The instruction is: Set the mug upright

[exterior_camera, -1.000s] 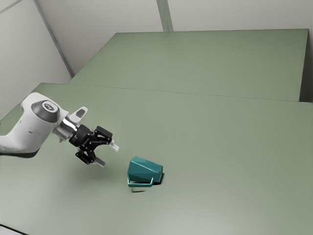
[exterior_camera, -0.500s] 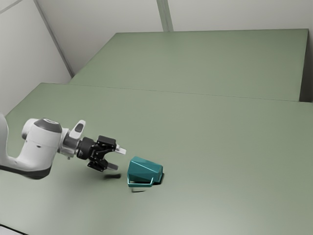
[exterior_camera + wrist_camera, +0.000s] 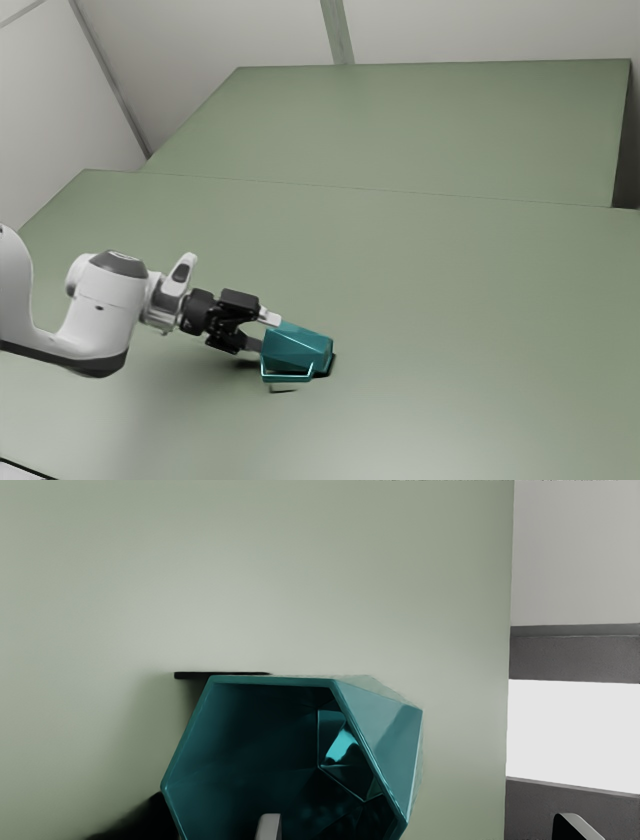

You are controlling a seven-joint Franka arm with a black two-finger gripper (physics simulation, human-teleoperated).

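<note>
The teal faceted mug (image 3: 296, 350) lies on its side on the green table, its mouth toward the hand and its handle on the side near the exterior camera. My gripper (image 3: 263, 331) stands open at the mouth end. In the wrist view the gripper (image 3: 420, 827) has its fingertips wide apart, one overlapping the opening of the mug (image 3: 385, 710), the other out past the mug's outer wall. Whether either finger touches the mug cannot be told.
The green table (image 3: 450, 320) extends around the mug, with a second green surface (image 3: 430, 130) beyond a seam. Pale walls (image 3: 480, 30) stand behind. In the wrist view a table edge runs beside the mug.
My gripper has moved toward the exterior view's right and lower, from apart from the mug to its mouth end. The fingers remain open, and the mug has not moved.
</note>
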